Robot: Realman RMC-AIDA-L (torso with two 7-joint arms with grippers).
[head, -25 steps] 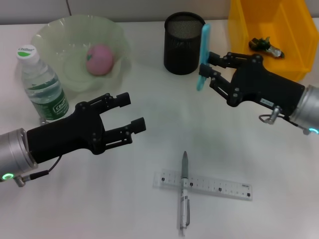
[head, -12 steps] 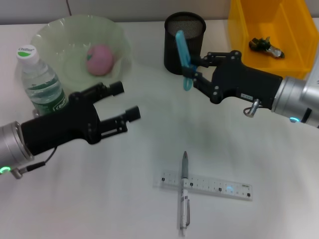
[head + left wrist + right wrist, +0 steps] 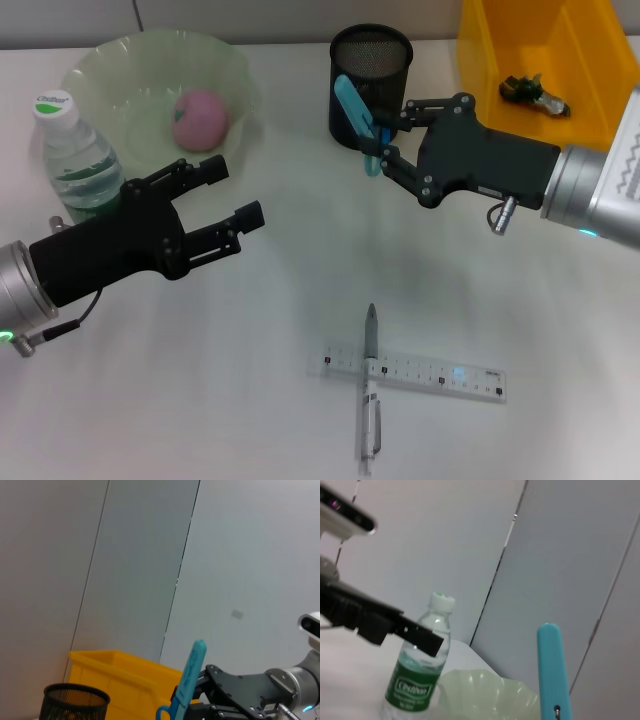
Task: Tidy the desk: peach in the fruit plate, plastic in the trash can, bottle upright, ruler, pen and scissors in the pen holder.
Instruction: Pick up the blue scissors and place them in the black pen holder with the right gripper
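Right tool (image 3: pixel 383 130) is gripping the blue scissors (image 3: pixel 355 112) in the head view, holding them tilted against the near side of the black mesh pen holder (image 3: pixel 371 85), handle end low. Left tool (image 3: pixel 228 195) is hovering with its fingers spread and nothing between them, above the desk (image 3: pixel 300 270), just near of the fruit plate (image 3: pixel 120 70) where the peach (image 3: pixel 201 118) is sitting. The bottle (image 3: pixel 78 160) is standing upright at the far left. The pen (image 3: pixel 370 385) is lying across the clear ruler (image 3: pixel 410 372) on the near side of the desk. The plastic (image 3: pixel 533 91) is lying in the yellow trash can (image 3: pixel 590 110) at the far right.

From the left wrist, the scissors (image 3: pixel 186 682) are rising in the right tool's grip, between the pen holder (image 3: pixel 75 702) and the arm, the trash can (image 3: pixel 125 672) behind.

From the right wrist, the scissors (image 3: pixel 551 670) are standing close up, with the bottle (image 3: pixel 420 665) and the fruit plate (image 3: pixel 487 695) beyond.
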